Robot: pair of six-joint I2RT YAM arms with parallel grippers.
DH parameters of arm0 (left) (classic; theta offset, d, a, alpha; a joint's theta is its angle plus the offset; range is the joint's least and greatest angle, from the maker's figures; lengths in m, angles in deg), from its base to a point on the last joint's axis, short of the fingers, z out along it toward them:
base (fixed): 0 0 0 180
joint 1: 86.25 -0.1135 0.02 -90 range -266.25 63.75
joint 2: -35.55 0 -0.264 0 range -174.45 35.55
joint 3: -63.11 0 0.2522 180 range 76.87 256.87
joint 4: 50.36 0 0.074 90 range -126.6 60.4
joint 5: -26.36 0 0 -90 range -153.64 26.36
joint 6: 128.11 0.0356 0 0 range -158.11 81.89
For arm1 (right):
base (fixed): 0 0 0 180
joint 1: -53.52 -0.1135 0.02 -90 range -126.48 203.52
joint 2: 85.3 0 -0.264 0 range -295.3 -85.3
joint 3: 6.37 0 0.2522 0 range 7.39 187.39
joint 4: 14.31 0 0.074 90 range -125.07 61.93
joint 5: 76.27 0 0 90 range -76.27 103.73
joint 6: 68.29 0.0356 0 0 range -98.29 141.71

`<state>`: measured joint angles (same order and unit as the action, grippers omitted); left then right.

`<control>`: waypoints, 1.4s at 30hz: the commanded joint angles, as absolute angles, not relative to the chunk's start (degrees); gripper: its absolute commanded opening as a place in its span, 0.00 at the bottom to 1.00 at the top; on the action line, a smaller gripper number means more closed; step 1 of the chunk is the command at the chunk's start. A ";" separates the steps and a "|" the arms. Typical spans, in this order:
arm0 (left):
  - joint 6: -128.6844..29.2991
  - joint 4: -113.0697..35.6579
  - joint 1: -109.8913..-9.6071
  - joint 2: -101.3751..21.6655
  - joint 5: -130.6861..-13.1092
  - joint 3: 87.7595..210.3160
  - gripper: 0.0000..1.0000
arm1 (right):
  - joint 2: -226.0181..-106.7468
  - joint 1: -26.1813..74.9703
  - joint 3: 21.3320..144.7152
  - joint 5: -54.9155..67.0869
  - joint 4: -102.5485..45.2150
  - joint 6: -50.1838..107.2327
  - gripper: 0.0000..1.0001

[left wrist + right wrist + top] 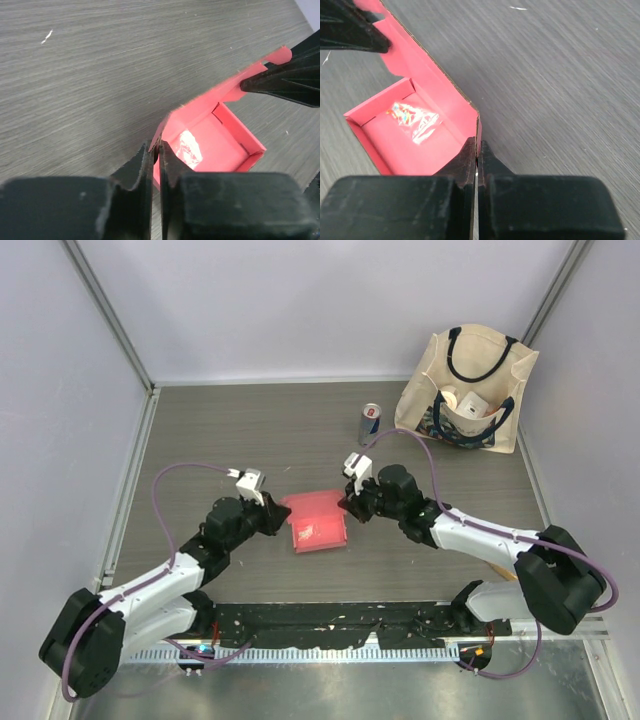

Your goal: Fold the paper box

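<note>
left fingers (pixel 141 172) pinch paper box (pixel 220 147) wall | right fingers (pixel 468 161) likewise

Matt paper box (pixel 315 523), wood-grain table (pixel 250 430)

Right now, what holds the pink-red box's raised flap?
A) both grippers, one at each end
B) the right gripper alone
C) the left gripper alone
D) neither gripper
A: the left gripper and the right gripper are each closed on an opposite end of the upright flap of the paper box.
</note>
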<state>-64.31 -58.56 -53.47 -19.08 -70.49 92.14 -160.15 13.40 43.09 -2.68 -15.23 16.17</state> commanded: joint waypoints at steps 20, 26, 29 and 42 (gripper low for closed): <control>-72.92 -67.88 -37.39 -38.01 -14.52 102.45 0.00 | -182.41 -10.02 45.63 77.79 22.53 30.42 0.01; -75.02 -69.64 -33.09 -39.68 -10.64 101.13 0.00 | -185.49 -13.01 41.41 81.93 32.39 31.55 0.01; -74.24 -71.31 -31.59 -40.38 -9.50 100.25 0.00 | -186.29 -13.89 38.77 82.28 37.13 31.20 0.01; -77.57 -72.29 -28.94 -40.12 -8.00 95.50 0.00 | -183.21 -15.38 42.54 88.26 9.74 58.07 0.02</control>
<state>-75.50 -70.86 -28.75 -40.57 -14.75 97.29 -185.94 -15.51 40.01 79.35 22.41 42.86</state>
